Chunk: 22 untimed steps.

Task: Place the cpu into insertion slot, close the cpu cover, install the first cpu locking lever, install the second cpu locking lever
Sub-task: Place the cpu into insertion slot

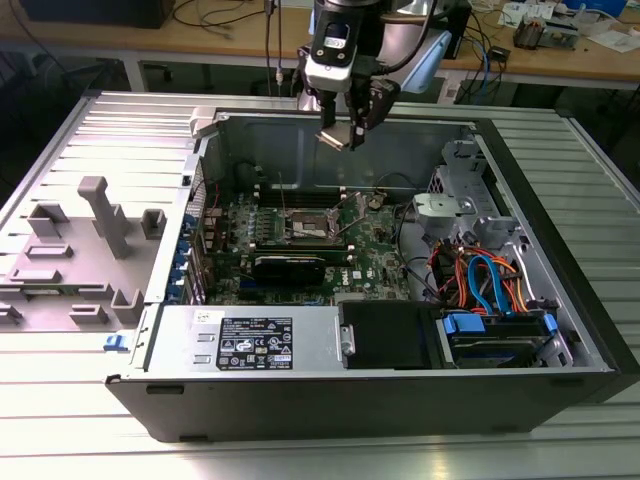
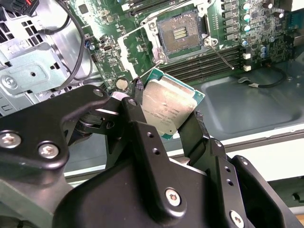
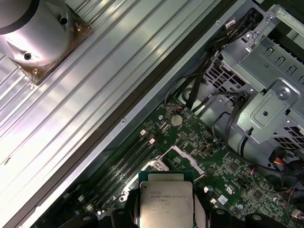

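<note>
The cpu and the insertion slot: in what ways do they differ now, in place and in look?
The cpu is held by the gripper, above the motherboard; the insertion slot sits on that board, with nothing in it. The cpu shows a pale metal face with a green edge; the insertion slot has a dark centre inside a silver rim. Both are square.

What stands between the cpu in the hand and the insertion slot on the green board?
Nothing visible does. The hand holds the cpu in the air above the open case. In the second wrist view the insertion slot lies bare, its dark centre uncovered, with only free space between them.
</note>
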{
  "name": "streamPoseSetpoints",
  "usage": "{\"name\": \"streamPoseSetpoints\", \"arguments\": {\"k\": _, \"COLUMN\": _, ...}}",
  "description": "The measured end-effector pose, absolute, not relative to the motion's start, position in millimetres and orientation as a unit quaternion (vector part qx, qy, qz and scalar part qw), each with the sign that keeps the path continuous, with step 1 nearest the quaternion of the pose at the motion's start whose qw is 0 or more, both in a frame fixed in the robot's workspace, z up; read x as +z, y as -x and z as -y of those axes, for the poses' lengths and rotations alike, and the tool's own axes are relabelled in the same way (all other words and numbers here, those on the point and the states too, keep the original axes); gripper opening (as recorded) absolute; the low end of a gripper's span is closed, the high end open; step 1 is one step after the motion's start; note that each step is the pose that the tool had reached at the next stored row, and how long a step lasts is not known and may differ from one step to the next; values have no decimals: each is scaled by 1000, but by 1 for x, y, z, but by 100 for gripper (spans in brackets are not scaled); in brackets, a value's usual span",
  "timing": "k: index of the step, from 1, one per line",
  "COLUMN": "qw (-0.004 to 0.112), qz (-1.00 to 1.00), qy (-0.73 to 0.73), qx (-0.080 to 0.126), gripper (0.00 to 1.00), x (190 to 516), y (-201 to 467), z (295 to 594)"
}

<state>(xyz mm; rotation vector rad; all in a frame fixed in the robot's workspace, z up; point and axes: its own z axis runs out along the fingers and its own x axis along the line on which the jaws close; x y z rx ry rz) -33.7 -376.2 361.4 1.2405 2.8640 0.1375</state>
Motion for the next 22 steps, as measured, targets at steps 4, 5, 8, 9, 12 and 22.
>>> {"name": "streamPoseSetpoints", "arguments": {"k": 4, "qw": 9, "qz": -917, "qy": -397, "qx": 44, "gripper": 55, "x": 361, "y": 34, "z": 376}}
{"name": "streamPoseSetpoints", "arguments": {"k": 5, "qw": 9, "qz": -916, "qy": -398, "qx": 44, "gripper": 55, "x": 361, "y": 34, "z": 376}}
{"name": "streamPoseSetpoints", "arguments": {"k": 8, "qw": 9, "qz": -916, "qy": -399, "qx": 44, "gripper": 55, "x": 361, "y": 34, "z": 376}}
{"name": "streamPoseSetpoints", "arguments": {"k": 9, "qw": 9, "qz": -916, "qy": -399, "qx": 44, "gripper": 55, "x": 361, "y": 34, "z": 376}}
{"name": "streamPoseSetpoints", "arguments": {"k": 12, "qw": 9, "qz": -915, "qy": -400, "qx": 44, "gripper": 55, "x": 361, "y": 34, "z": 376}}
{"name": "streamPoseSetpoints", "arguments": {"k": 22, "qw": 9, "qz": -915, "qy": -401, "qx": 44, "gripper": 55, "x": 361, "y": 34, "z": 377}}
